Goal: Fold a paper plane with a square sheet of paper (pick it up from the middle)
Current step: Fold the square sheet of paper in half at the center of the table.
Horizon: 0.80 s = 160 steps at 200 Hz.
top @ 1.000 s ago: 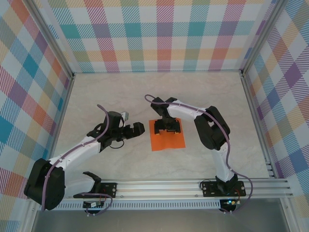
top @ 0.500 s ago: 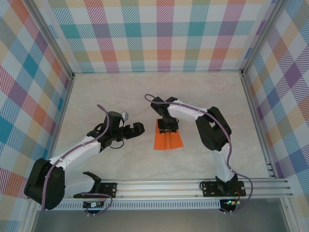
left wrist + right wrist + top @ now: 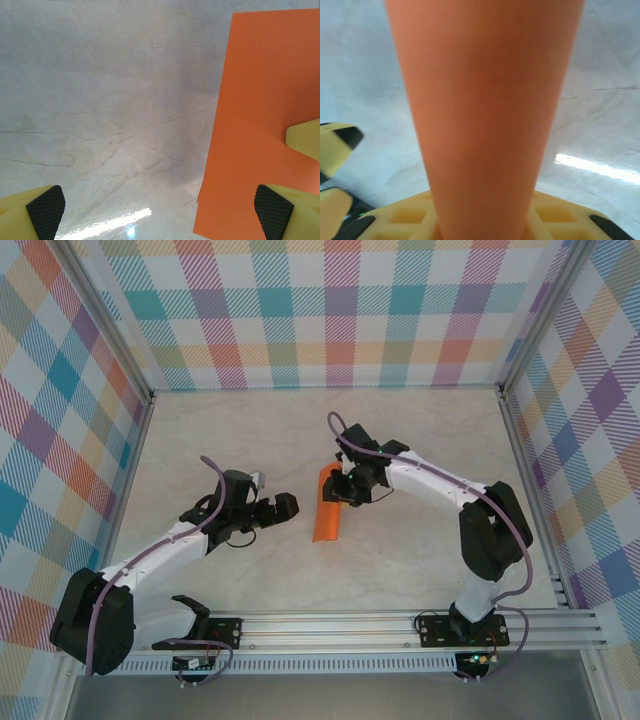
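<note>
From above, the left arm [image 3: 165, 545] rises from its base at the near left corner and stretches low towards the middle of the worktop [image 3: 250, 430]. Its wrist is level and its wide-open, empty jaws point right. The right arm [image 3: 440, 485] stands up from its base at the near right, bends at a high elbow and runs its forearm left. Its wrist is turned so that the jaws face the left arm. Those jaws are pinched on the orange paper [image 3: 328, 508], which shows as a narrow upright strip, its top end reaching past the jaws and its bottom end down by the worktop. Whether that end touches the surface cannot be told. The paper hangs between the two arms, just beyond the left jaws. The worktop is pale and marbled, walled on three sides by bright plaid panels [image 3: 340, 310], with a metal rail [image 3: 330, 625] along the near edge.

From the left wrist, two black pads [image 3: 46, 206] sit far apart in the lower corners with nothing between them. The paper [image 3: 260, 115] covers the right side as a flat orange face over pale marbled stone.

From the right wrist, the paper [image 3: 485, 110] climbs up the centre from between the yellow jaws at the bottom, clamped there and widening upward. Glare [image 3: 595, 167] streaks the worktop to the right.
</note>
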{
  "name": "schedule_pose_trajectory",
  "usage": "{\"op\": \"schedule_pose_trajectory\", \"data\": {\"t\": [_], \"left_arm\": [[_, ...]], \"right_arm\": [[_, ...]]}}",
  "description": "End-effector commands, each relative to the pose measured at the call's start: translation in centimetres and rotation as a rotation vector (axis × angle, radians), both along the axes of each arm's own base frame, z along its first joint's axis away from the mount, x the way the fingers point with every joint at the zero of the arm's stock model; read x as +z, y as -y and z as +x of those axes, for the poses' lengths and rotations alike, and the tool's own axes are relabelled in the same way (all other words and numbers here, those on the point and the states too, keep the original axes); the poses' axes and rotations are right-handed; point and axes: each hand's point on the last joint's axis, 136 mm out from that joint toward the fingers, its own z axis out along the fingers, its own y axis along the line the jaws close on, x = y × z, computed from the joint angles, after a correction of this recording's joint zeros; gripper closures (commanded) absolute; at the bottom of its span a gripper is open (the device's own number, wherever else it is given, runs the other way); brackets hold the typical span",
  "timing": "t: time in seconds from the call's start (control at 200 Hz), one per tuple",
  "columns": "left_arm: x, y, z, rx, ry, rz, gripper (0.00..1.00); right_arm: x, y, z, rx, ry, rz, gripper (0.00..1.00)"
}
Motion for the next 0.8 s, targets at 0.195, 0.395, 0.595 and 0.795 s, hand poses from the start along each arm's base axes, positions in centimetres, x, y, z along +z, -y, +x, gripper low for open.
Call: {"op": "schedule_pose_trajectory", "data": {"t": [0.195, 0.395, 0.595, 0.795], "left_arm": [[2.1, 1.1, 0.1, -0.043, 0.042, -0.042, 0.0], [1.8, 1.7, 0.1, -0.061, 0.034, -0.044, 0.0], [1.8, 2.4, 0.3, -0.077, 0.031, -0.051, 0.0], [2.4, 3.9, 0.3, -0.13, 0.037, -0.068, 0.0]], "right_arm": [[-3.2, 1.2, 0.2, -0.066, -0.104, 0.144, 0.62], [-6.3, 3.8, -1.3, -0.071, -0.139, 0.043, 0.57], [-7.4, 6.7, -2.0, -0.078, -0.139, -0.091, 0.4], [-6.9, 8.6, -2.3, -0.132, -0.117, -0.158, 0.33]]}}
